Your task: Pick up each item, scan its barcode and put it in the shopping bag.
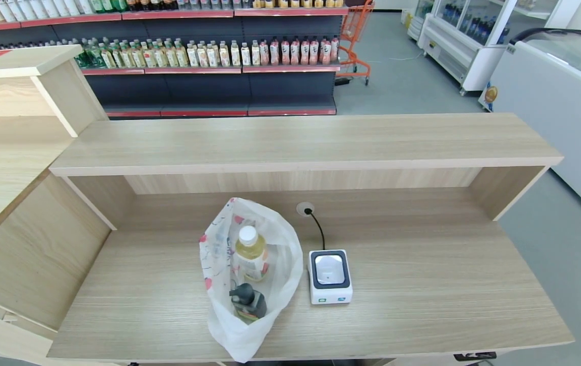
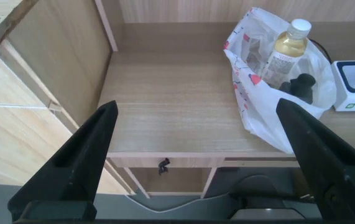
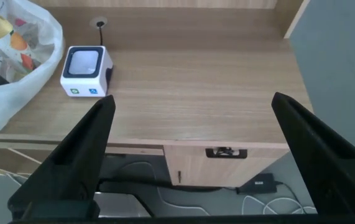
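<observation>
Black fingers (image 2: pixel 84 155) of the left gripper (image 2: pixel 196 106) stand wide apart with nothing between them, hanging off the front edge of the wooden counter (image 1: pixel 422 284), well to the left of the scanner (image 1: pixel 330 277). Just left of the scanner, almost touching it, sits the shopping bag (image 1: pixel 214 264), white plastic with a scattered pattern, its mouth open and its bottom reaching the counter's front edge. Inside the bag a bottle (image 1: pixel 250 256) of pale yellow drink with a white cap stands at the far side. Nearer the front lies a dark-topped item (image 1: pixel 248 301); what it is I cannot tell. From the back of the white scanner a black cable (image 1: pixel 317 226) runs to a round hole (image 1: pixel 305 208) in the counter. Right of the scanner and off the front edge, the right gripper (image 3: pixel 193 98) also has its fingers spread, holding nothing.
</observation>
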Tool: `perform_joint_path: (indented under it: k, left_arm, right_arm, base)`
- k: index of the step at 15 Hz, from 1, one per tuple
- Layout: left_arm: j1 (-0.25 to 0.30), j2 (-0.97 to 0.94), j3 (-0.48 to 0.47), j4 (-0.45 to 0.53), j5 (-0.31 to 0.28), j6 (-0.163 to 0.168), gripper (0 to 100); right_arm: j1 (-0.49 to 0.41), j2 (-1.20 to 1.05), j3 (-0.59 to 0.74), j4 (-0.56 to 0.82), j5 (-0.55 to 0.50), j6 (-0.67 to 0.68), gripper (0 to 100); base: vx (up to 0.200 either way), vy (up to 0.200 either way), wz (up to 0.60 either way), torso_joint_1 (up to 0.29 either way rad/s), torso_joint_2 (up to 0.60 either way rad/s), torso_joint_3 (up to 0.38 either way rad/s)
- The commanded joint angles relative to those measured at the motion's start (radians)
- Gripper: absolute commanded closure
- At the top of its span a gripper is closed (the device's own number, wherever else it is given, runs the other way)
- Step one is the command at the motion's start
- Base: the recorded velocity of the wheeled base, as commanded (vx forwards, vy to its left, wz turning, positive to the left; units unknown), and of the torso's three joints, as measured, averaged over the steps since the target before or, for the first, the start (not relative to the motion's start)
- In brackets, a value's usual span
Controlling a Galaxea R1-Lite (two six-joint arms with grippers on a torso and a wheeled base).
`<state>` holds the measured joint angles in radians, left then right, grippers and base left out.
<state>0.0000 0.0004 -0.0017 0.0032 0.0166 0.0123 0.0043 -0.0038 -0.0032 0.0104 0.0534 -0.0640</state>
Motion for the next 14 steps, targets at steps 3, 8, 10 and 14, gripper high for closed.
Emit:
perform_joint_path:
  k: [3,8,10,14]
  left_arm:
    - [0.0,0.0,0.0,0.0,0.0,0.0,0]
    - [0.0,0.003,0.0,0.0,0.0,-0.003,0]
    - [0.0,0.0,0.0,0.0,0.0,-0.006,0]
    - [0.0,0.0,0.0,0.0,0.0,-0.008,0]
  right_arm:
    - [0.0,0.004,0.0,0.0,0.0,-0.002,0]
    - [0.0,0.004,0.0,0.0,0.0,0.0,0]
    - [0.0,0.004,0.0,0.0,0.0,0.0,0]
    - [0.0,0.004,0.0,0.002,0.002,0.003,100]
  base:
    - [0.0,-0.2,0.0,0.002,0.0,-0.001]
    - [0.08,0.0,0.0,0.001,0.0,-0.001]
    - [0.1,0.0,0.0,0.001,0.0,0.004]
    - [0.0,0.0,0.0,0.013,0.01,-0.004]
